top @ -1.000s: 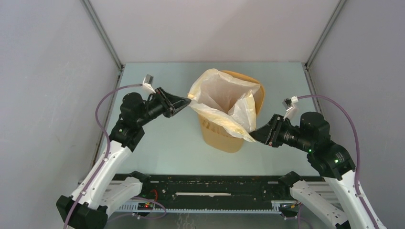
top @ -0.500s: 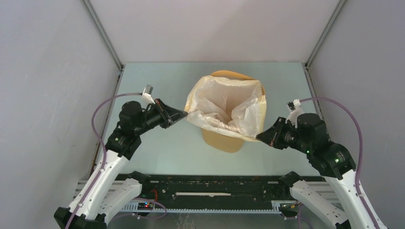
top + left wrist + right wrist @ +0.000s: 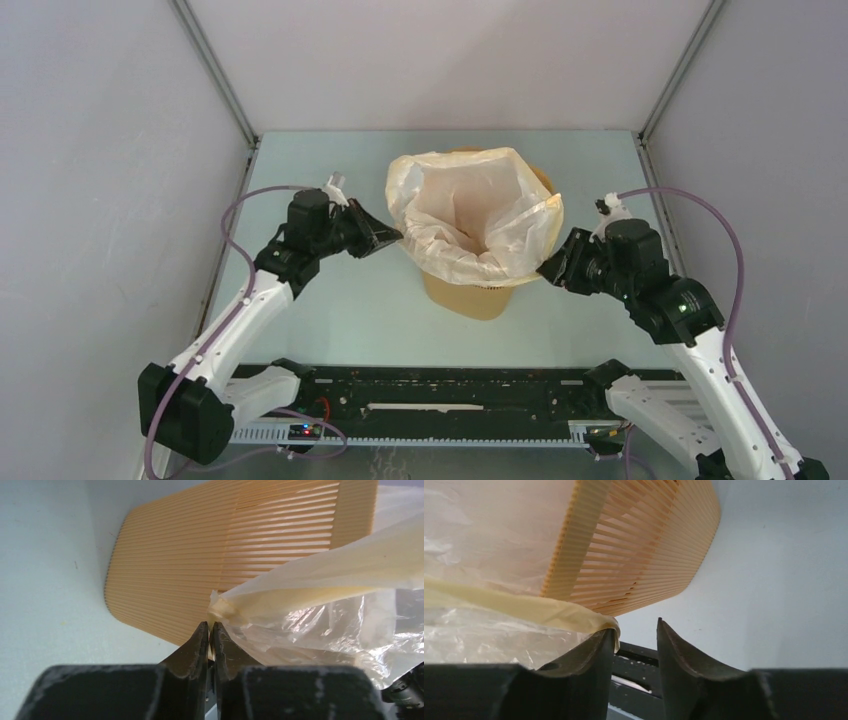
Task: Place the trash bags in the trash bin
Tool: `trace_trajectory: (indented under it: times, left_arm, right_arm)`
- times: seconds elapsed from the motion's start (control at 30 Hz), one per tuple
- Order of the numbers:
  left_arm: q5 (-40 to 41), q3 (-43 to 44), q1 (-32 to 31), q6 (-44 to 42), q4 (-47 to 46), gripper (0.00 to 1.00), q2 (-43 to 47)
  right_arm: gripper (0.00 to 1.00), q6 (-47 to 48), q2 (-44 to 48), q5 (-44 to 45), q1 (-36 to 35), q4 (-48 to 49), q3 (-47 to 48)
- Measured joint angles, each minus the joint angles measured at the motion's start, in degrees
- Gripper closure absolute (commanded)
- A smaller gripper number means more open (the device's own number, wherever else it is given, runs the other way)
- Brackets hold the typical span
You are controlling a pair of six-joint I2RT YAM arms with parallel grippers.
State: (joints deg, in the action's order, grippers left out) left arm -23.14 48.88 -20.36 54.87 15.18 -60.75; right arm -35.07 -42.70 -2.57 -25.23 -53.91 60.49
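Thin translucent cream-white plastic bag (image 3: pixel 470 205) sits opened over the mouth of the yellow-orange slotted plastic bin (image 3: pixel 468 299), lining it, with the rim spread wide and overhanging the bin's top. Bin upright mid pale worktop (image 3: pixel 330 300). Left hand (image 3: pixel 210 626) clamped together on a bunched bit of the bag's left edge, pulling it taut. Right hand (image 3: pixel 635 626) at the bag's right edge, fingers apart, the bag's rolled yellowish hem lying against one fingertip, nothing between them.
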Motion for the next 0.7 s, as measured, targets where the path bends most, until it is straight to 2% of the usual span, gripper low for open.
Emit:
trace_trajectory:
  times: [0.2, 0.37, 0.53, 0.7]
  left_arm:
    - [1.4, 2.7, 0.5, -5.4, 6.6, 0.41, 2.1]
    - [2.0, 9.0, 0.9, -9.9, 12.3, 0.29, 5.5]
    - [3.1, 16.0, 2.2, -17.7, 15.6, 0.06, 7.6]
    - [1.7, 22.8, 3.5, -22.5, 12.3, 0.04, 5.6]
  right_arm:
    - [0.33, 3.9, 0.1, -3.7, 0.8, -1.9, 1.8]
    - [0.31, 6.5, 3.8, -6.1, 0.8, -3.5, 6.8]
    - [0.28, 11.3, 5.9, -9.7, 0.8, -3.0, 14.0]
    - [0.27, 15.8, 2.2, -8.8, 0.8, -1.6, 20.0]
